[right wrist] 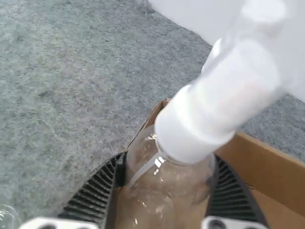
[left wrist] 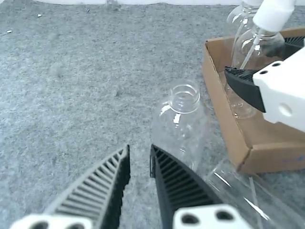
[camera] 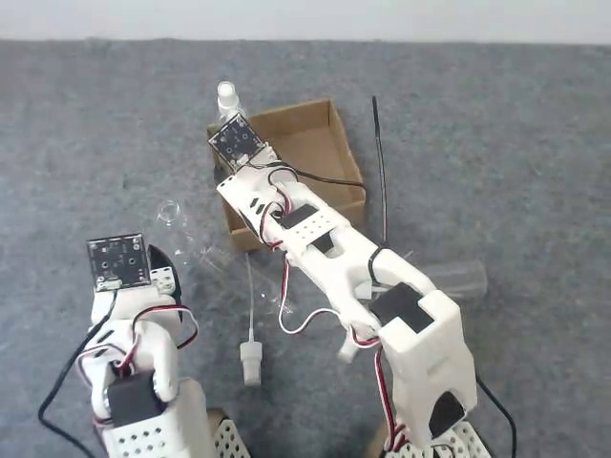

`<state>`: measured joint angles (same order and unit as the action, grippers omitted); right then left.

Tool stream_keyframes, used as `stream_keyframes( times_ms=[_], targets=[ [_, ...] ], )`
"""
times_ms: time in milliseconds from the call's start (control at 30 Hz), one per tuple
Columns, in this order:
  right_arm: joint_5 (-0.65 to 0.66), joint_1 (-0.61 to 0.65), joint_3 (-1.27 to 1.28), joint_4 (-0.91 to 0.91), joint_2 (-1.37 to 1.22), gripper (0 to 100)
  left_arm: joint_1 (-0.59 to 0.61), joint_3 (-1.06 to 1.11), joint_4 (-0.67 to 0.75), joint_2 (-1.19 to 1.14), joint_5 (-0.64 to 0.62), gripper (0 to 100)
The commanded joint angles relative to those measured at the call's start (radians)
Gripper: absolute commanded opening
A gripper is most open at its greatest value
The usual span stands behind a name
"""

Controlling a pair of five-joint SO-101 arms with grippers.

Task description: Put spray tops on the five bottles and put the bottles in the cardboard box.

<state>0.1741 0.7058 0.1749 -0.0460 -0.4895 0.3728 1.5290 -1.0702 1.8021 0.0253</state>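
My right gripper (right wrist: 164, 191) is opening around a clear bottle (right wrist: 162, 200) that carries a white spray top (right wrist: 214, 109). The bottle stands upright at the far left corner of the cardboard box (camera: 315, 143). The capped bottle (left wrist: 250, 52) is also seen in the left wrist view, inside the box wall (left wrist: 224, 119). My left gripper (left wrist: 139, 167) hangs low over the carpet, open by a narrow gap with nothing in it. Just ahead of it stands an uncapped clear bottle (left wrist: 183, 102), left of the box. A loose spray top (camera: 250, 355) with its tube lies between the arms.
Another clear bottle (camera: 456, 279) lies right of the right arm. A further one (left wrist: 248, 191) lies near the box's front corner. A black cable (camera: 380, 162) runs along the box's right side. Grey carpet covers the table.
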Motion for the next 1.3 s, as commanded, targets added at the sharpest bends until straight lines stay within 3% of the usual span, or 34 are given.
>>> stream_keyframes(
  times_ms=[0, 100, 367, 1267],
  targets=[
    [0.008, -0.005, -0.063, 0.013, 0.030, 24.0, 0.003, -0.005, -0.005, 0.014, 0.011, 7],
    [0.008, -0.005, -0.063, 0.015, 0.030, 28.7, 0.003, -0.005, -0.005, 0.014, 0.011, 7],
    [0.006, -0.005, -0.061, 0.022, 0.031, 28.9, 0.003, -0.005, -0.003, 0.014, 0.012, 7],
    [0.003, -0.008, -0.061, 0.461, 0.222, 28.6, 0.003, -0.005, -0.003, 0.014, 0.012, 7]
  ],
)
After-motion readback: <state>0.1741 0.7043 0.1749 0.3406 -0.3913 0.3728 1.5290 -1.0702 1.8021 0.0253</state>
